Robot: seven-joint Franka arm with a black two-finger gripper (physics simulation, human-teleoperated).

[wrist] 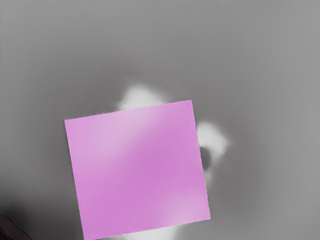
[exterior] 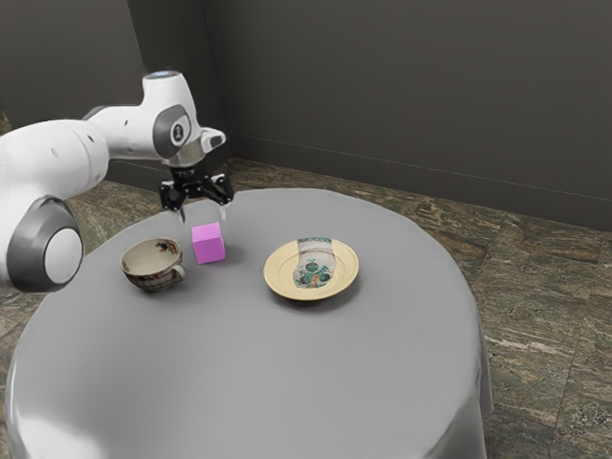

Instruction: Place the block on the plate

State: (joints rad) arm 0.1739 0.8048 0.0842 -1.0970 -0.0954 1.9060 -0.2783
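I have jaws parted over the block (exterior: pixel 208 244), left of centre in the exterior view, presumably to straddle it (target plate (exterior: pixel 276 275) near centre).

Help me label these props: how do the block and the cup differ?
The block is plain pink, while the cup is patterned. The block is boxy with flat faces; the cup is round and hollow. The cup has a handle; the block shows none. Both stand on the table.
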